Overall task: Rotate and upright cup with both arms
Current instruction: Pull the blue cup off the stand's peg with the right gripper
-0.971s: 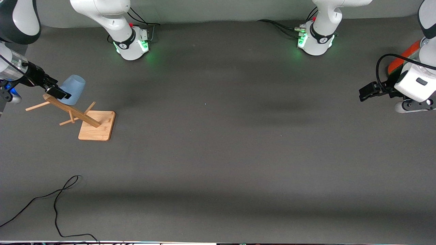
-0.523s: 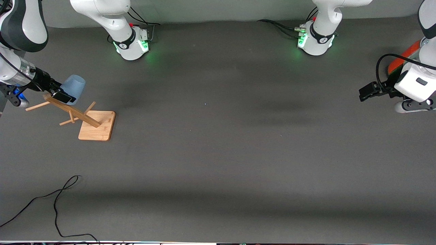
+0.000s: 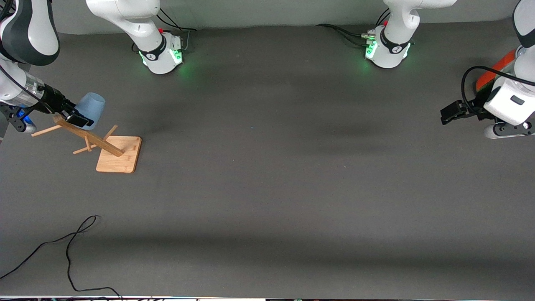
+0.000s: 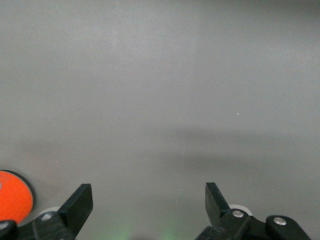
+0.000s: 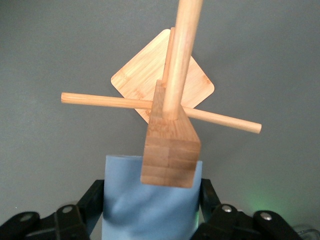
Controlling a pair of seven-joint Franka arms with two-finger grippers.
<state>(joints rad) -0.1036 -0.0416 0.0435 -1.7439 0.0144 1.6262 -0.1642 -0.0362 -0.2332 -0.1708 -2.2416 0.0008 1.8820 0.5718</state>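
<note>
A loose black cable [image 3: 69,246] lies nearest my front camera, at the right arm's end of the worktop [image 3: 267,196]. Farther from the camera, same end, I see the wooden rack [image 3: 104,146]: a flat square base with a post and thin pegs sticking out.

The cup [image 3: 90,109] is up at the top of that rack, pale blue, hanging mouth-down on a peg (the post's top end covers part of it in the right wrist view, where the cup [image 5: 150,205] fills the space between the black fingers [image 5: 92,197]). The right gripper [image 3: 77,119] is at the cup, over the rack, and its fingers are clamped on the cup's wall from both sides; the wall looks slightly dented where they press. The right arm comes in from the edge of the front view at that end.

At the left arm's end, the left gripper [image 3: 449,113] hangs over bare worktop, holding nothing, waiting. In the left wrist view the left gripper [image 4: 149,202] has its fingers [image 4: 80,200] spread wide with only grey surface between them. An orange-red can [image 3: 495,71] stands beside that arm, mostly hidden by it; a slice of it [image 4: 14,196] shows in the left wrist view.

Both green-lit bases [image 3: 161,52] stand farthest from the camera.
</note>
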